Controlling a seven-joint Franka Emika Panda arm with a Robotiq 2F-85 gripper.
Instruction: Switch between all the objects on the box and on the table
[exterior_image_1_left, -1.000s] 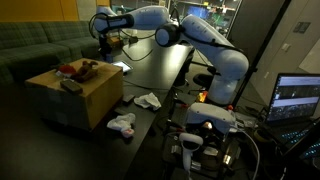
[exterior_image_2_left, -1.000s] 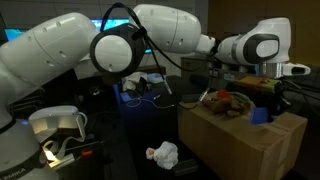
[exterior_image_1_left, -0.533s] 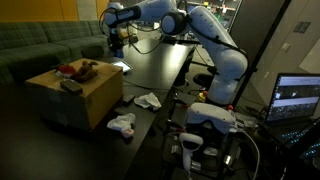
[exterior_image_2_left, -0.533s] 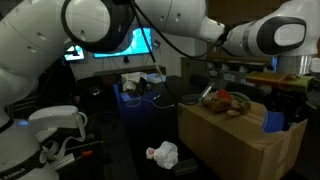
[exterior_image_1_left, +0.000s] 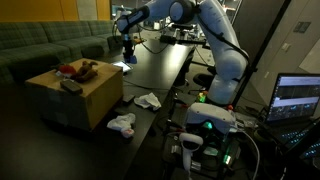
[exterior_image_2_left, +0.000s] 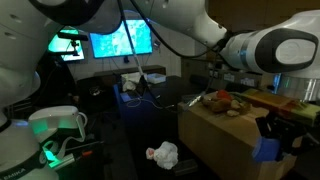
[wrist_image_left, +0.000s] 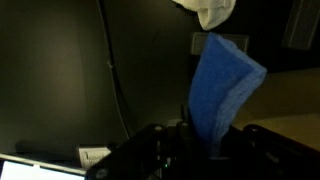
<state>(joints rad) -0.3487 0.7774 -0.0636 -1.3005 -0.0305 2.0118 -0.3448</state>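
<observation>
Blue soft piece (wrist_image_left: 222, 80), clamped in the gripper (wrist_image_left: 203, 138), hangs over the glossy black counter (exterior_image_1_left: 160, 80) directly below; the tan cardboard box (exterior_image_1_left: 92, 100) stands close by.

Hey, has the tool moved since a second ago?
Yes. The tool has swung rightward, off the box and out over the table, shut on the blue piece.

No writing, label or number can be read except "EMIKA" on the white robot base.
</observation>
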